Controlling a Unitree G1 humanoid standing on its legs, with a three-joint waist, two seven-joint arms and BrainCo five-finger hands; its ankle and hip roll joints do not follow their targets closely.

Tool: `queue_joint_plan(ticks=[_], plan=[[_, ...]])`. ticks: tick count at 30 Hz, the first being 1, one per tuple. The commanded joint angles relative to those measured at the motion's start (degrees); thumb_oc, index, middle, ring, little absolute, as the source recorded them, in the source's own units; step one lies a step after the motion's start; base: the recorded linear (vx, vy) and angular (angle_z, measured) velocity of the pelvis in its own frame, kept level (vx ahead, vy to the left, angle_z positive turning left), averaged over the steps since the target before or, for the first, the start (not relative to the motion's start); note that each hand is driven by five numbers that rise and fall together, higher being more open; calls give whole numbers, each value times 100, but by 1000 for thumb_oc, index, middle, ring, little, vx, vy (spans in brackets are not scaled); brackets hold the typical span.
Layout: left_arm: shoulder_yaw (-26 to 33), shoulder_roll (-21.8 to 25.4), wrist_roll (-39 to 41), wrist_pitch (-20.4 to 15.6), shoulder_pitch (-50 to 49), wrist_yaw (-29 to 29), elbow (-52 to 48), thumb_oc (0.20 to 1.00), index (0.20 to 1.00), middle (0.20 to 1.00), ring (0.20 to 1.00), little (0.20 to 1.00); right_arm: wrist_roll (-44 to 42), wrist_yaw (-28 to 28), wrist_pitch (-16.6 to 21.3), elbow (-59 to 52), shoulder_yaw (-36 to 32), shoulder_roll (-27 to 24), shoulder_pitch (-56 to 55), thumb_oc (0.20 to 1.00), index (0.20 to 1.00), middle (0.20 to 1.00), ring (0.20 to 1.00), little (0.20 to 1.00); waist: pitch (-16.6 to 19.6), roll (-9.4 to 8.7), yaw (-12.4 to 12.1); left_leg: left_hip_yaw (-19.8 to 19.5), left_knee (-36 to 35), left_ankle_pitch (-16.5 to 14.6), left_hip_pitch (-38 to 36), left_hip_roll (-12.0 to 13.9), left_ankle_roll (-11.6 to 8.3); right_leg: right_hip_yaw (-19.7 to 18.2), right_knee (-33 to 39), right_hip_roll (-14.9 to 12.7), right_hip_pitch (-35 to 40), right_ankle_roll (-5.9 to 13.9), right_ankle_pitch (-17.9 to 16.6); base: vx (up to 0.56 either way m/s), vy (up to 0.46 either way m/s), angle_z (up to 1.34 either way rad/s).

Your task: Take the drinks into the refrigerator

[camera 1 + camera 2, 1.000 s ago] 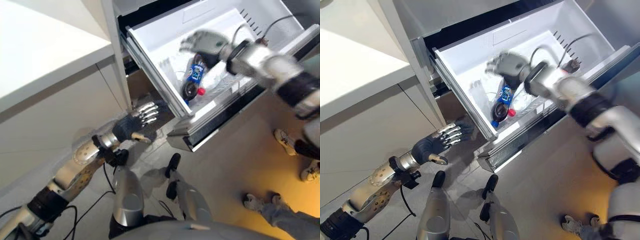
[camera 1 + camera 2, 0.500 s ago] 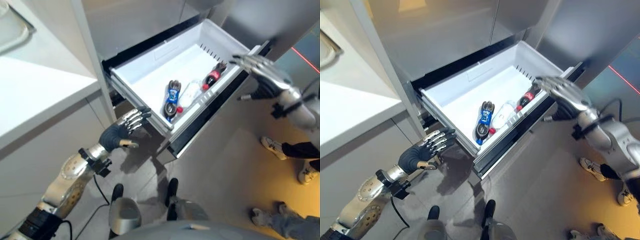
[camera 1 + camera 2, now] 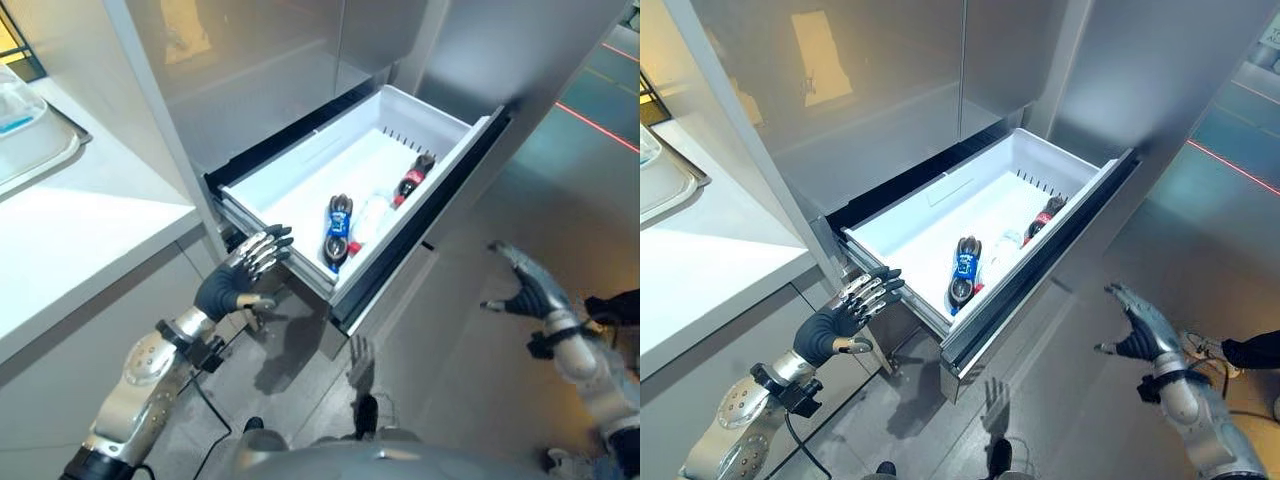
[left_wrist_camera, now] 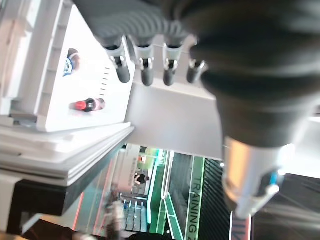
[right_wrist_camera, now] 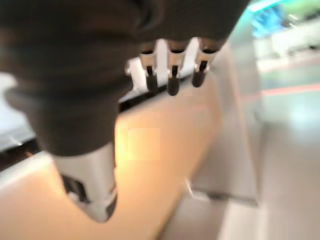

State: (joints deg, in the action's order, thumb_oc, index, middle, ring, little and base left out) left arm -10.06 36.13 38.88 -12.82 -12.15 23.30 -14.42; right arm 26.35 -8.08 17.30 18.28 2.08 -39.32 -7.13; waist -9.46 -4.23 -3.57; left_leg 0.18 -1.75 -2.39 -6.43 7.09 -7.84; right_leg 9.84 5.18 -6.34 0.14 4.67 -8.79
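Note:
The refrigerator's white drawer stands pulled out. Inside it lie a dark bottle with a blue label, a clear bottle beside it, and a dark bottle with a red label toward the far end. The blue-label bottle and red-label bottle show in other views too. My left hand is open, its fingers straight at the drawer's near left corner. My right hand is open and empty, low at the right, away from the drawer front.
A white counter with a tray at its far left edge runs along my left. The grey refrigerator doors rise behind the drawer. A person's dark trouser leg shows at the right edge.
My right hand has dropped from the drawer's far rim down and to the right, clear of it. The camera has pulled back. The left hand stays by the drawer's corner.

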Motion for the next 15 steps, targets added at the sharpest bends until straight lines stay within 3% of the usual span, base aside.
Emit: queue_joint_plan(ticks=[1, 8, 15], plan=[[-27, -50, -167, -435, 33, 1, -154, 1000, 1000, 1000, 1000, 1000, -172, -83, 60, 326, 339, -66, 703, 200, 200, 200, 200, 200, 31, 54, 6, 180, 148, -272, 63, -455, 587, 101, -703, 224, 483, 104, 972, 0, 0, 0], [-263, -55, -56, -485, 205, -17, -213, 1000, 1000, 1000, 1000, 1000, -307, 224, 10, 1511, 1838, 387, 1924, 200, 200, 200, 200, 200, 53, 134, -212, 152, 79, -244, -8, -497, 595, 124, -674, 162, 558, 127, 946, -1, 1, 1], [-375, 31, -67, -552, 333, -43, -301, 1000, 1000, 1000, 1000, 1000, -180, 367, -16, 2205, 2844, 629, 3103, 200, 200, 200, 200, 200, -9, 152, -470, 43, 62, -219, 18, -519, 609, 254, -770, 114, 546, 128, 973, -3, 0, 3]])
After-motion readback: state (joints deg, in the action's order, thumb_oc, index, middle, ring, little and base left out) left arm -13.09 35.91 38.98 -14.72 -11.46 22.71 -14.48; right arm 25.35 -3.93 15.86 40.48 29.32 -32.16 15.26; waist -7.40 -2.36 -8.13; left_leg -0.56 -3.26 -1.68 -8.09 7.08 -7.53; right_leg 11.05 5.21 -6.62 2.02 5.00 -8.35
